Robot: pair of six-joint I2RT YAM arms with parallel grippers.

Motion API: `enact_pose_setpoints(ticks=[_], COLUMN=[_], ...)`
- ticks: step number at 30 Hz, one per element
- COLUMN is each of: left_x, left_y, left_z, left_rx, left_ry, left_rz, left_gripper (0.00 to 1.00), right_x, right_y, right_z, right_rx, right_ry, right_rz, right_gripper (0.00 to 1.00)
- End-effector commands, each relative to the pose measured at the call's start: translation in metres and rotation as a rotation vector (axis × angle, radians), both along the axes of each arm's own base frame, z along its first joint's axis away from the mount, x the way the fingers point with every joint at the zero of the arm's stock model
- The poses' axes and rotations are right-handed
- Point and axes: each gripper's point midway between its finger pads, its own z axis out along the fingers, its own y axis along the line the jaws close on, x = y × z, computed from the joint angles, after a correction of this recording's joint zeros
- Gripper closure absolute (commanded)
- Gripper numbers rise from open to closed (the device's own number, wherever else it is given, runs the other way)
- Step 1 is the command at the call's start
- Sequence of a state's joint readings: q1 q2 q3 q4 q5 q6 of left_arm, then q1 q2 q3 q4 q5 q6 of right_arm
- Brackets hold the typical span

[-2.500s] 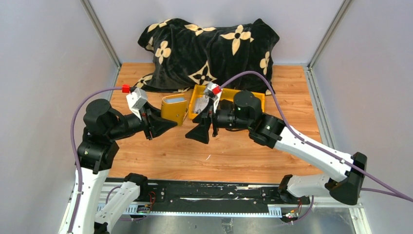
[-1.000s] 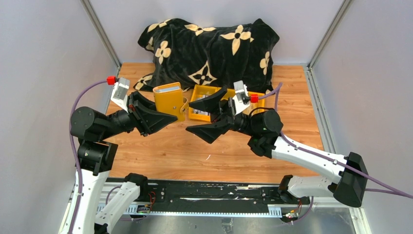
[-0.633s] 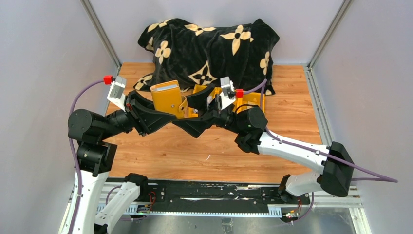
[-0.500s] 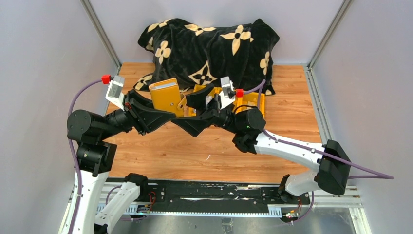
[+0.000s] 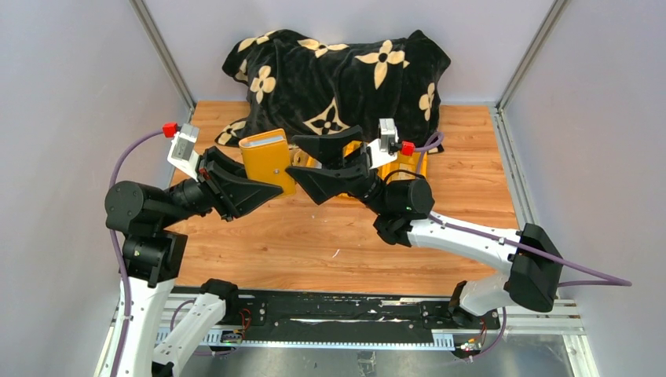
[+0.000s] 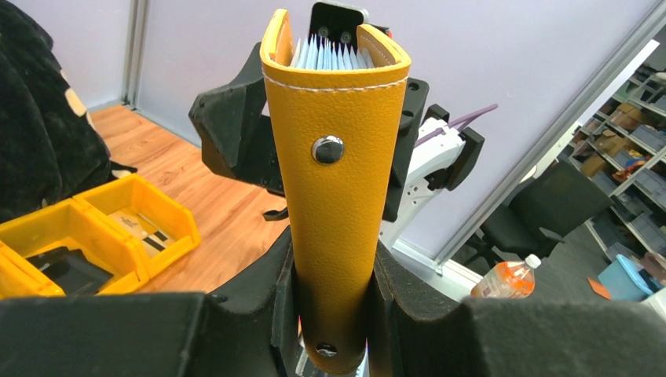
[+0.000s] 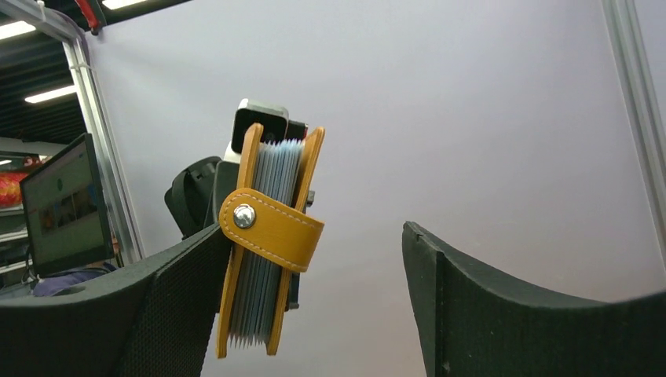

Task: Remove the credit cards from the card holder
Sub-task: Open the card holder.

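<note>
My left gripper [image 5: 263, 184] [image 6: 334, 314] is shut on the lower end of the mustard-yellow card holder [image 5: 265, 161] [image 6: 338, 196] and holds it upright above the table. Blue-grey accordion pockets [image 6: 334, 55] fan out at its top. The credit cards cannot be told apart from the pocket leaves. In the right wrist view the card holder [image 7: 271, 236] hangs edge-on with its snap strap [image 7: 271, 224] wrapped across it. My right gripper [image 5: 292, 157] [image 7: 314, 251] is open; its left finger [image 7: 157, 306] is beside the holder and the other finger [image 7: 503, 306] stands well apart.
Yellow plastic bins [image 5: 397, 161] [image 6: 94, 228] sit on the wooden table behind my right gripper, with a black item and a beige item inside. A black blanket with cream flowers [image 5: 338, 75] is heaped at the back. Grey walls close both sides.
My right gripper has swung upward from in front of the bins to the card holder's strap side. The left gripper has kept its hold and raised the holder.
</note>
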State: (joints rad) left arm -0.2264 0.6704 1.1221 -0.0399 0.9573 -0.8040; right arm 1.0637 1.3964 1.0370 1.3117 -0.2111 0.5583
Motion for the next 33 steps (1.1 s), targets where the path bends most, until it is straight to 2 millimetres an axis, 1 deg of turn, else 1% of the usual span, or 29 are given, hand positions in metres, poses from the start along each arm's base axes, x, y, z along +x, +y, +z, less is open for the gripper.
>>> enact_pose_setpoints(ticks=[1,5,7,11,13,16,19,23,25,26,27,28,30,31,32,33], left_x=[-0.02,-0.021,-0.021,-0.021,-0.021,-0.021,-0.021,-0.019,-0.017,-0.015,-0.012,-0.01,-0.001,0.003,0.006,0.009], left_y=[0.001,0.001,0.001,0.001,0.001,0.002,0.002,0.003,0.004,0.004,0.005,0.006,0.008,0.009,0.011,0.012], left_z=[0.014,0.011,0.01,0.01,0.01,0.01,0.011,0.011,0.01,0.007,0.004,-0.001,-0.013,-0.018,-0.022,-0.03], left_rx=[-0.011,-0.011,-0.011,-0.011,-0.012,-0.013,-0.016,-0.018,-0.01,0.0,0.013,0.028,0.065,0.082,0.1,0.126], left_ry=[-0.059,-0.057,-0.056,-0.058,-0.057,-0.058,-0.066,-0.08,-0.089,-0.087,-0.091,-0.09,-0.076,-0.071,-0.081,-0.069], left_rz=[-0.039,-0.039,-0.04,-0.038,-0.036,-0.034,-0.027,-0.009,0.007,0.018,0.031,0.045,0.088,0.11,0.126,0.142], left_gripper=[1.0,1.0,1.0,1.0,1.0,1.0,1.0,1.0,1.0,0.97,0.87,0.74,0.42,0.29,0.2,0.15], right_x=[0.006,0.01,0.012,0.015,0.017,0.018,0.02,0.021,0.017,0.017,0.014,0.015,0.014,0.013,0.011,0.011], right_y=[-0.018,-0.022,-0.024,-0.026,-0.026,-0.026,-0.027,-0.032,-0.033,-0.032,-0.033,-0.03,-0.027,-0.024,-0.022,-0.019], right_z=[0.029,0.026,0.026,0.023,0.021,0.019,0.015,0.012,0.013,0.012,0.014,0.011,0.012,0.01,0.008,0.004], right_rx=[0.11,0.118,0.129,0.131,0.126,0.106,0.084,0.076,0.068,0.053,0.045,0.009,-0.061,-0.103,-0.148,-0.204], right_ry=[-0.017,0.009,0.033,0.087,0.114,0.143,0.172,0.204,0.203,0.203,0.195,0.203,0.203,0.203,0.198,0.199], right_rz=[-0.053,-0.068,-0.067,-0.052,-0.045,-0.042,-0.049,-0.055,-0.044,-0.039,-0.027,-0.019,0.006,0.014,0.023,0.027], right_gripper=[0.21,0.34,0.44,0.68,0.75,0.83,0.87,0.98,1.0,1.0,1.0,1.0,1.0,1.0,1.0,1.0])
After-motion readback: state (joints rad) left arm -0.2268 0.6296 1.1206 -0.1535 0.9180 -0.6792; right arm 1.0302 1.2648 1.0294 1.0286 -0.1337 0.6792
